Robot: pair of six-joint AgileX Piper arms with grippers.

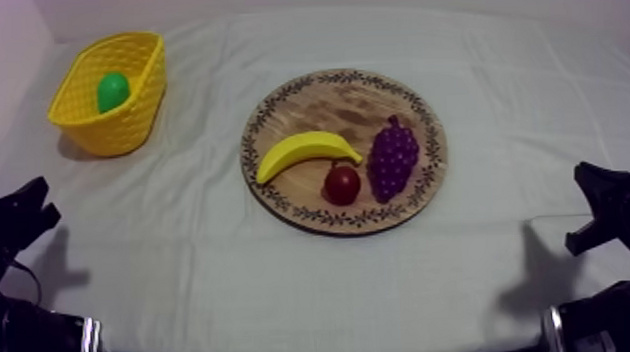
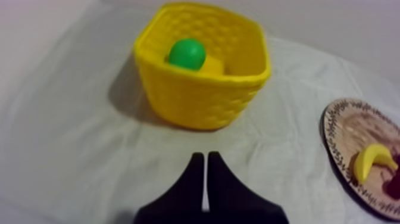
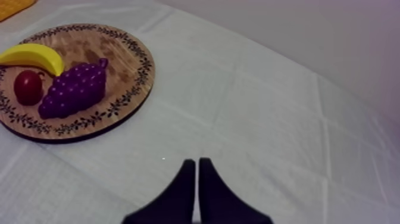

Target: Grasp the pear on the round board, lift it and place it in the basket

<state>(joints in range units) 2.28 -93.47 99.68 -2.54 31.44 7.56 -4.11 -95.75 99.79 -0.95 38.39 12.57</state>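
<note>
the green toy pear (image 2: pixel 186 53) is lying in the yellow woven basket (image 2: pixel 202 101), ahead of the clenched left gripper (image 2: pixel 205 156), on grey-white cloth (image 2: pixel 71 149).

The black left arm (image 1: pixel 10 224) sits low at the left side of the top view. Its black two-fingered left hand (image 2: pixel 205 156) has both fingers pressed together as a narrow wedge, nothing between them. The black right arm (image 1: pixel 610 208) sits low at the right side; its black two-fingered right hand (image 3: pixel 196 161) is likewise closed to a wedge and empty.
</note>
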